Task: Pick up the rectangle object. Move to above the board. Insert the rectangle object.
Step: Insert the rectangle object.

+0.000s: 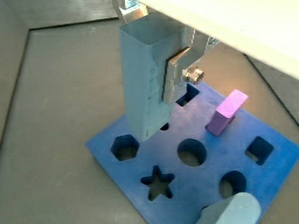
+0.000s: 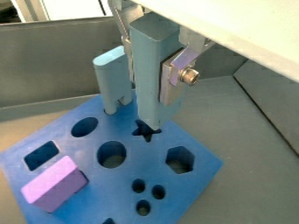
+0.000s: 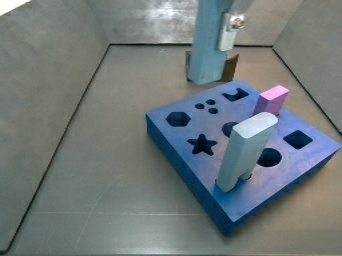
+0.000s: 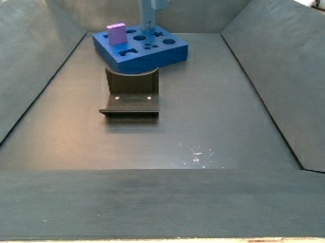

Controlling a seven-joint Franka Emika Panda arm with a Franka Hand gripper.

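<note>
1. One gripper [image 1: 176, 66] hangs over the board [image 1: 211, 188], its silver fingers [image 2: 177, 72] clamped on the bar [image 1: 142, 79], which stands upright between them.
2. In both wrist views the bar's lower end hangs in the air above the board; in a wrist view [image 2: 149, 79] it appears beside the star cutout [image 2: 145, 133].
3. In a side view the bar [image 3: 210, 45] hangs in the air above the board, with a finger [image 3: 234, 22] against its side.
4. The pale post [image 3: 246, 152] stands upright in the board, near its front corner in that side view; the pink block [image 3: 273, 99] stands at another edge.
5. Hexagon [image 2: 179, 160], circle [image 2: 111, 155] and square [image 2: 42, 156] cutouts lie open.
6. In a side view the fixture [image 4: 131, 99] stands on the floor just in front of the board [image 4: 140, 49], with the pink block [image 4: 114, 35] on the board behind it.
</note>
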